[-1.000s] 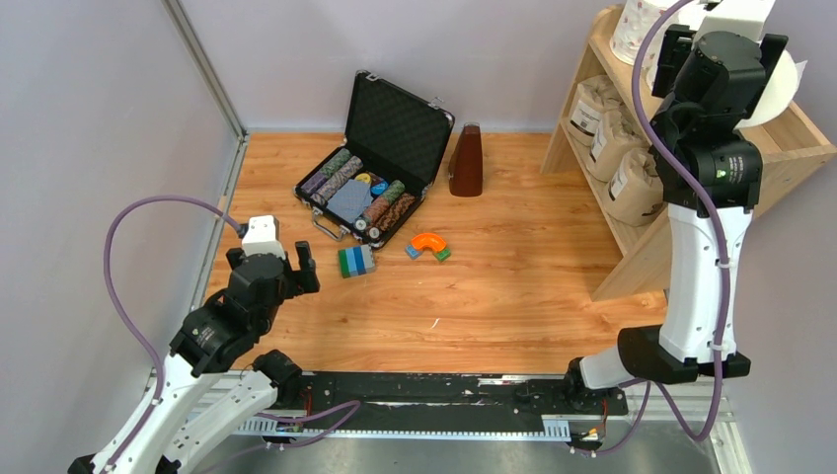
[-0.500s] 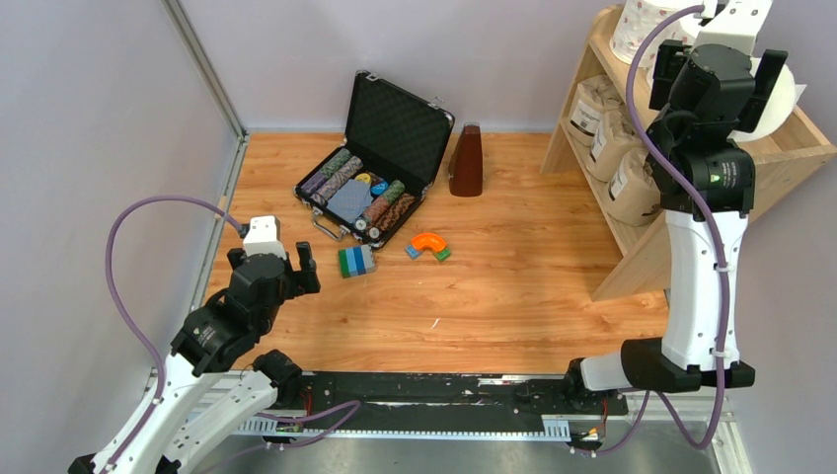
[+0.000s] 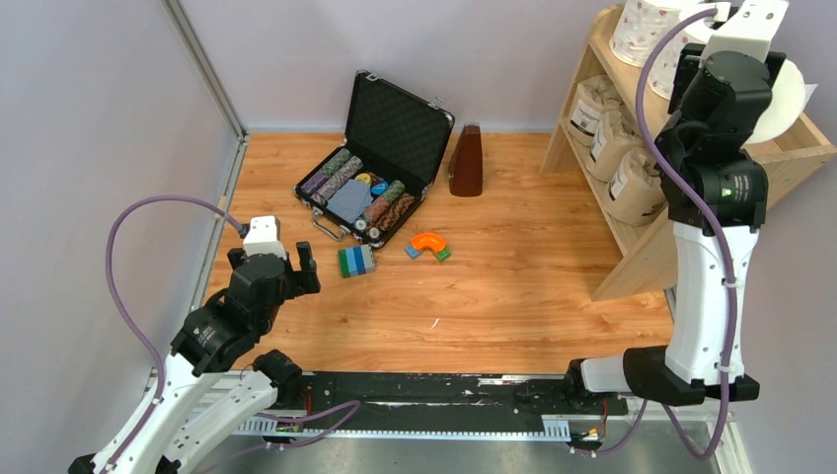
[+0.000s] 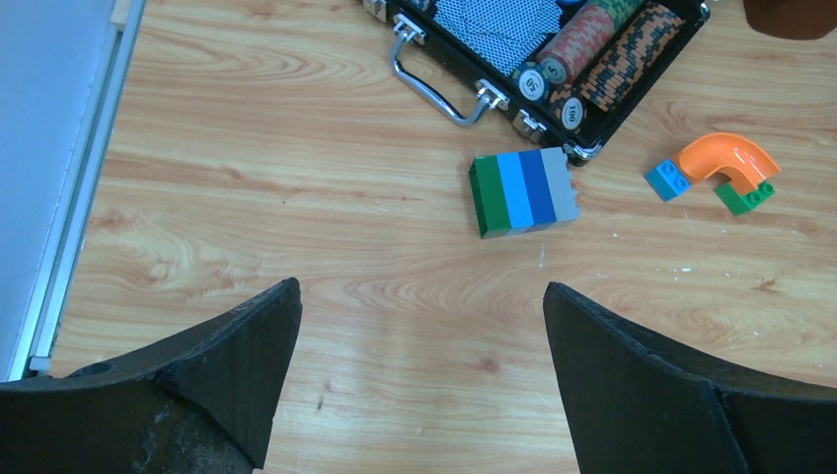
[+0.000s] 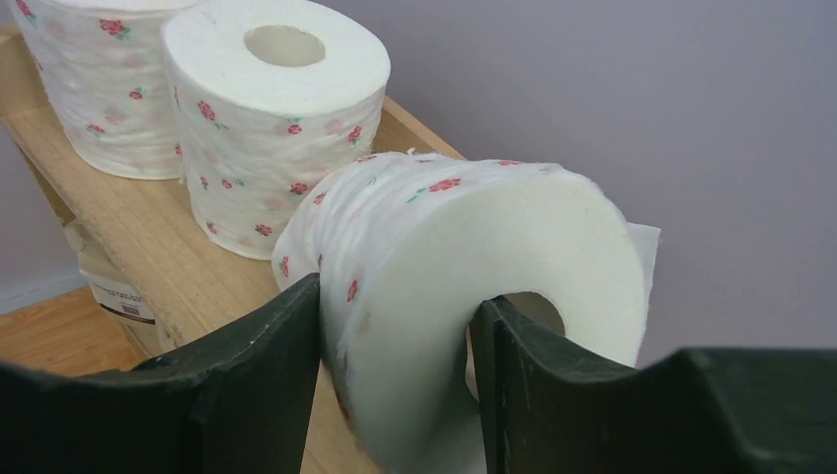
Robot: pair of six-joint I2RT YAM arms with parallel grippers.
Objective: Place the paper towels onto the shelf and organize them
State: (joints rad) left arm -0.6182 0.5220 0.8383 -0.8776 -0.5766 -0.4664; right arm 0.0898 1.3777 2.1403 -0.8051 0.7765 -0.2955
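A red-dotted roll (image 5: 474, 247) is clamped in the right gripper (image 5: 395, 326) over the shelf (image 5: 148, 237) top beside two upright dotted rolls (image 5: 281, 109), tan rolls (image 3: 632, 183) with unreadable labels are stored inside the shelf, and the left gripper (image 4: 419, 326) is held agape well away from it.

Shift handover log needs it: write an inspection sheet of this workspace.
Surface: wood-grain table top, intact.
Job's things: two white red-dotted paper towel rolls upright atop the light-wood shelf; three tan-wrapped rolls on its inner level; third white roll held sideways.
Clutter: open black case of poker chips, dark brown pyramid metronome, striped block stack, orange curved brick.
Grippers: left gripper open, empty; right gripper shut on third white roll, one finger through its core.
Cables: purple cables loop off both arms.
Surroundings: plain pale walls.
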